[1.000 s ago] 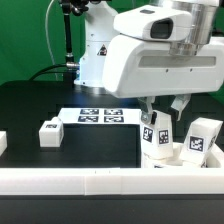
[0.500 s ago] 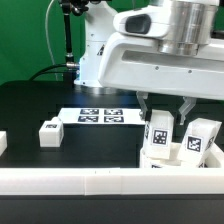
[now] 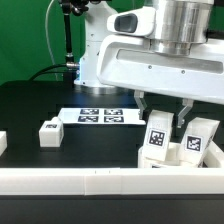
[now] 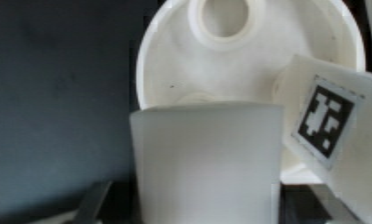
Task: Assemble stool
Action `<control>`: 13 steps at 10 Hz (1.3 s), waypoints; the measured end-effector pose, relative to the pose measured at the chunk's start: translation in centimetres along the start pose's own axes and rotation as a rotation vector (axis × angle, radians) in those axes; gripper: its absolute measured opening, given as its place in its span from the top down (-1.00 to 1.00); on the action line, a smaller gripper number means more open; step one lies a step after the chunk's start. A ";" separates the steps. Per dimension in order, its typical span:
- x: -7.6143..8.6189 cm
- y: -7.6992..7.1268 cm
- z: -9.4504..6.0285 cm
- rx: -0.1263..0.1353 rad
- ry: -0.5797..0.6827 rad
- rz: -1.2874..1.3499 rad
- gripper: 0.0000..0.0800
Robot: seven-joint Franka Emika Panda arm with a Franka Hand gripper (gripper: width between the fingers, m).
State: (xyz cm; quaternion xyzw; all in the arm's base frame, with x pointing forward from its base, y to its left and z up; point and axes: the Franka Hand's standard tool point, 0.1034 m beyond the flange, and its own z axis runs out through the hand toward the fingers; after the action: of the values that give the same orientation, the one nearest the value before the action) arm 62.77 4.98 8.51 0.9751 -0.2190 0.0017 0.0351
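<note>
My gripper [image 3: 165, 112] is shut on a white stool leg [image 3: 157, 137], which stands upright with a square tag facing the exterior view. In the wrist view this leg [image 4: 204, 160] fills the space between the jaws, over the near rim of the round white seat [image 4: 192, 70]. The seat has an open hole at its far side. A second tagged leg [image 3: 202, 140] stands on the seat to the exterior view's right and also shows in the wrist view [image 4: 336, 108]. A third leg [image 3: 48, 132] lies loose on the black table at the exterior view's left. In the exterior view the seat [image 3: 170, 160] is mostly hidden.
The long white border rail [image 3: 90, 182] runs across the front and hides the seat's lower part. The marker board [image 3: 100, 116] lies flat behind the loose leg. Another white piece [image 3: 2, 143] shows at the exterior view's left edge. A black stand [image 3: 66, 40] rises at the back.
The hand has turned about its upright axis and its fingers now look wider apart in the exterior view. The held leg has shifted slightly over the seat. The second leg has also shifted slightly; the loose leg has not moved.
</note>
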 end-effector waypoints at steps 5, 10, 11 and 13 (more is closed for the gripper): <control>0.1 0.2 0.1 0.026 -0.010 0.364 0.16; 0.1 -0.6 0.3 0.090 -0.009 0.899 0.16; 0.0 -1.0 0.3 0.099 -0.011 0.985 0.16; -0.2 -1.3 0.3 0.111 -0.031 1.134 0.16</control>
State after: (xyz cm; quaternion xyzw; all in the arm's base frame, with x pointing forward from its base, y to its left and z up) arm 63.16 6.25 8.15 0.7053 -0.7082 0.0175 -0.0256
